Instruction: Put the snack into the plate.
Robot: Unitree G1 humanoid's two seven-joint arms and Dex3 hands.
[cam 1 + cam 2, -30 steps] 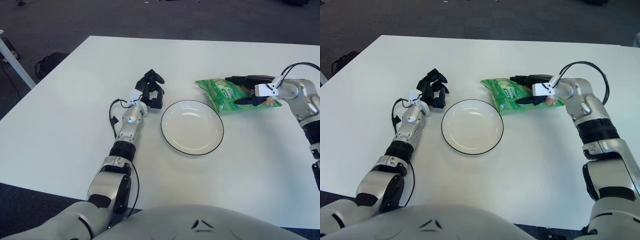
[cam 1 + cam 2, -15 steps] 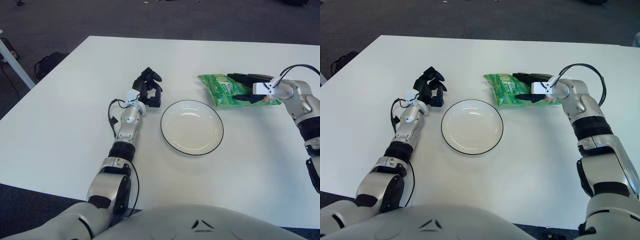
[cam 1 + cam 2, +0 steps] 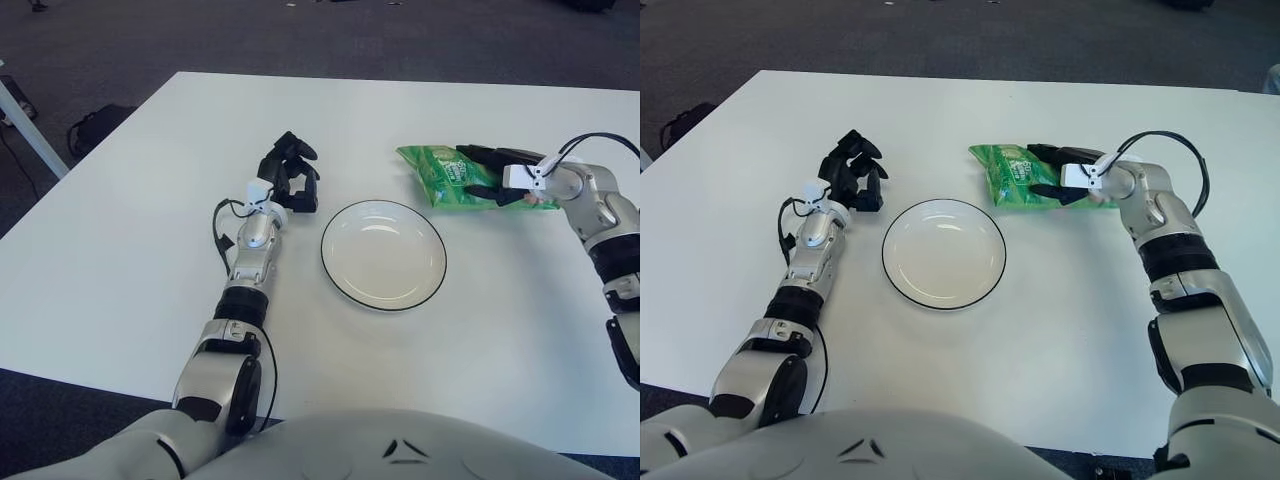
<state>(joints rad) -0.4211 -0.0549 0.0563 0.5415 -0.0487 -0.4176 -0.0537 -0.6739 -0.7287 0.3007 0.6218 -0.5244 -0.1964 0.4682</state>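
My right hand (image 3: 500,180) is open around the snack bag (image 3: 447,176): light, crinkly, slippery film. I'd pinch the edge seam. Plate (image 3: 384,254) sits to its left. Left hand (image 3: 290,180) curled, empty, left of plate.

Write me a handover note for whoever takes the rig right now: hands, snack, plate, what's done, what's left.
Right robot hand: fingers open around the green snack bag, which is to the right of and beyond the plate.
Left robot hand: holds nothing, fingers curled, left of the plate.
Plate: on the white table, nothing in it.
Done: right hand brought to the snack.
Left: grasp the bag, carry it over the plate, set it down, release.
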